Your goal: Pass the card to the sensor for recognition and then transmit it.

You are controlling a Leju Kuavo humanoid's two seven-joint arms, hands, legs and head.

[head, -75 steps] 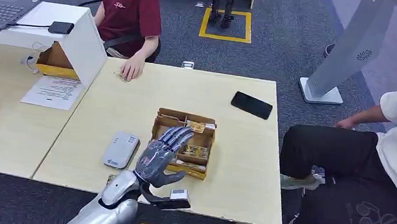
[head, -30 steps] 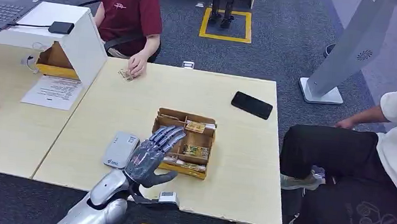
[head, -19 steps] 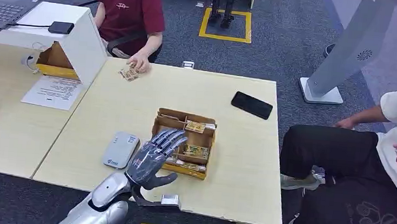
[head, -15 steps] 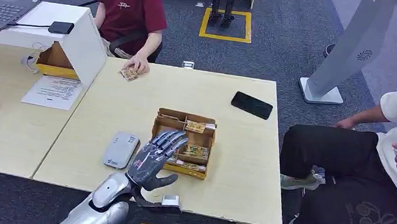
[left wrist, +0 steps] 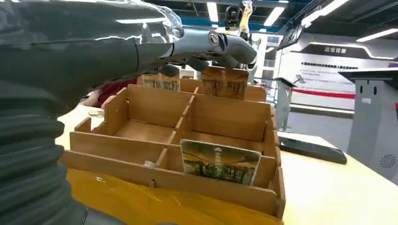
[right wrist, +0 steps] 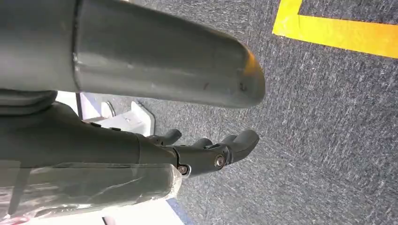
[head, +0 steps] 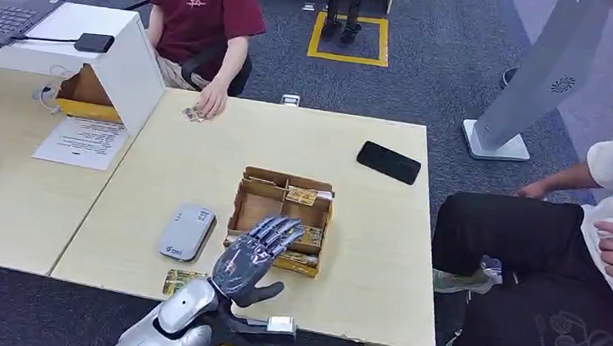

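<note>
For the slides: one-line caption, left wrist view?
Left hand reaches over a wooden divider box holding upright cards.

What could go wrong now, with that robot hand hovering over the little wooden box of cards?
The left robot hand is spread above the wooden box, holding nothing; its broad fingers may struggle to pinch one thin card from a narrow compartment. Pressing down could shove the light box across the table. One card lies near the table's edge and could be knocked off.
</note>
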